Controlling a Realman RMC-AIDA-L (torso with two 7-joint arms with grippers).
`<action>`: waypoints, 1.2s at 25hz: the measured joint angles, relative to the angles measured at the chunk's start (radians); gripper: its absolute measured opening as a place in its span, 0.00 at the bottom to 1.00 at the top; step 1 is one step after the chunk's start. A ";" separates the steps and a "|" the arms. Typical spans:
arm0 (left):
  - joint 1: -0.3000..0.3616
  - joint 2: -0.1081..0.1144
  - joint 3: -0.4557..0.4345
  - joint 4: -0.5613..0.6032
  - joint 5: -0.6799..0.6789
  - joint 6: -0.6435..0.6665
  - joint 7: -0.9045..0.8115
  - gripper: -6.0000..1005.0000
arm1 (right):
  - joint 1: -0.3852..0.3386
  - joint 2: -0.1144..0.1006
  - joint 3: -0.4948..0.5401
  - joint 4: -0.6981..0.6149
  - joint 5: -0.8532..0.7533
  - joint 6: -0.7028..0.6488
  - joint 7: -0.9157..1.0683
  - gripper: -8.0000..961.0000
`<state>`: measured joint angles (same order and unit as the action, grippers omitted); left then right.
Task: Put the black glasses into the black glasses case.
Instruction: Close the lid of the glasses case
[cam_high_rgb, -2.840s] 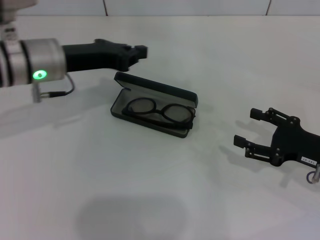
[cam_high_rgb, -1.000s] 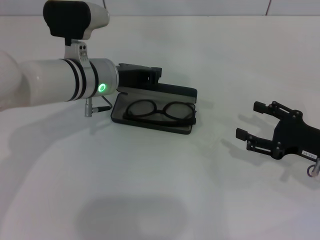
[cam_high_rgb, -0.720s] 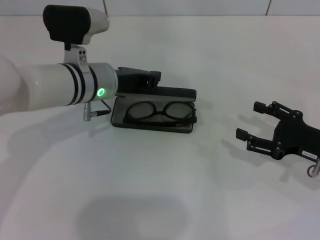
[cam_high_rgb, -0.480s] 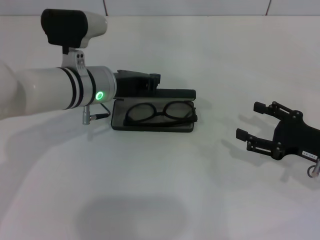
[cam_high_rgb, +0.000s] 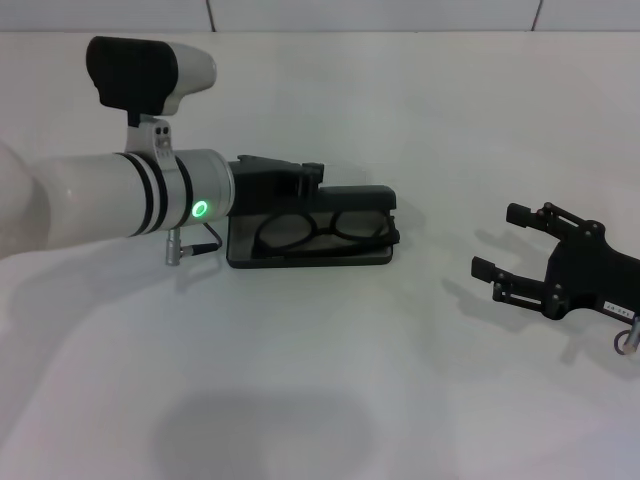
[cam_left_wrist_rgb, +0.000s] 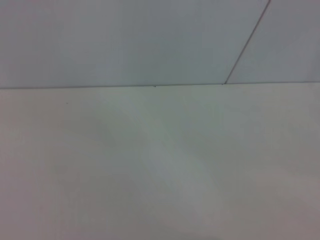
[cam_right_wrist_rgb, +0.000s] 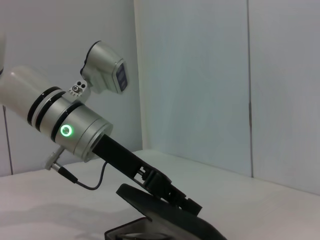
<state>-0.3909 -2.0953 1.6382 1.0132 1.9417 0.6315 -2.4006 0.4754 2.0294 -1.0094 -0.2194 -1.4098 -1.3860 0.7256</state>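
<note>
Nearest the robot, the white matte table (cam_high_rgb: 330, 400) is bare of objects and carries only a soft grey shadow on its front part. On the right side, the black skeletal right gripper (cam_high_rgb: 502, 250) hangs low over the table, well apart from the case, with its two fingers (cam_high_rgb: 522, 214) spread wide and nothing between them.

Farther back and left of centre lies the matte black rectangular hard-shell glasses case (cam_high_rgb: 310, 226) with rounded corners. Its lid (cam_high_rgb: 345, 196) is only partly lowered over the tray, leaving it wide open at the front. Through that opening show the thin black-framed glasses (cam_high_rgb: 315, 228) with two rounded oval clear lenses, lying inside the case on its grey lining, lenses side by side along the case's length.

The left arm, a thick white cylinder with black rings and a green glowing light (cam_high_rgb: 200, 210), reaches in from the left edge. Its black left gripper (cam_high_rgb: 300, 175) sits on the rear left part of the lid, touching it. In the right wrist view the same gripper (cam_right_wrist_rgb: 172, 192) presses on the sloping lid (cam_right_wrist_rgb: 165, 212). Its fingers are closed.

Beyond the case the table runs on to a pale tiled wall (cam_high_rgb: 380, 14).
</note>
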 joint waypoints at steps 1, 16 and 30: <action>0.001 0.000 0.002 0.000 0.000 0.000 0.001 0.04 | 0.000 0.000 0.000 0.000 0.000 0.000 0.000 0.87; 0.043 -0.001 0.017 -0.010 -0.142 -0.001 0.181 0.04 | 0.003 0.000 0.006 0.000 0.000 -0.002 0.000 0.87; 0.042 0.001 0.037 -0.024 -0.181 0.005 0.221 0.04 | 0.004 0.000 0.008 0.000 0.000 0.002 0.000 0.87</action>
<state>-0.3493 -2.0948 1.6755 0.9895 1.7608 0.6364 -2.1798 0.4797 2.0294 -1.0016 -0.2194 -1.4097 -1.3839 0.7256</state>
